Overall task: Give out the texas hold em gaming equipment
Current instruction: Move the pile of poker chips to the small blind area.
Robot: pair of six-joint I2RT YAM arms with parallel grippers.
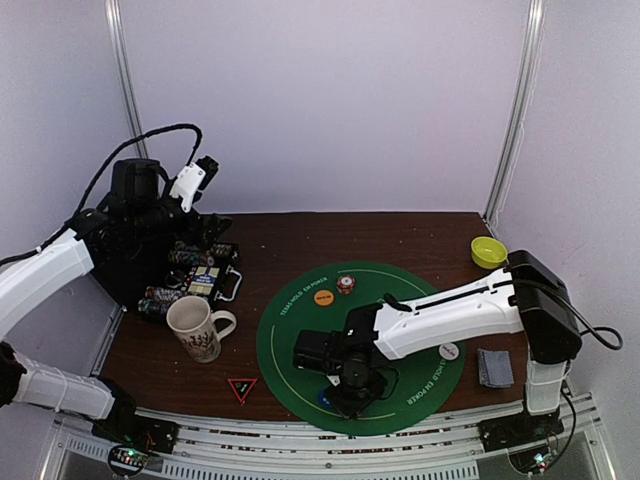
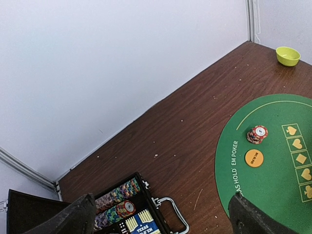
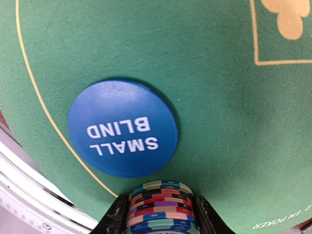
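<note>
My right gripper (image 3: pixel 161 217) is shut on a multicoloured chip stack (image 3: pixel 161 204), low over the near part of the green poker mat (image 1: pixel 300 310). Just beyond the held stack lies the blue "SMALL BLIND" button (image 3: pixel 123 127). A red-white chip stack (image 1: pixel 345 284) and an orange button (image 1: pixel 323 297) sit on the mat's far left. A white button (image 1: pixel 449 351) lies at its right edge. A folded grey cloth lies on the table to the right of the mat. My left gripper (image 2: pixel 163 214) hangs open and empty above the open chip case (image 2: pixel 122 204).
A patterned cream mug (image 1: pixel 195 328) stands left of the mat, in front of the case. A yellow bowl (image 1: pixel 488 251) sits at the back right. A red triangle marker (image 1: pixel 242 388) lies near the front edge. White walls enclose the table.
</note>
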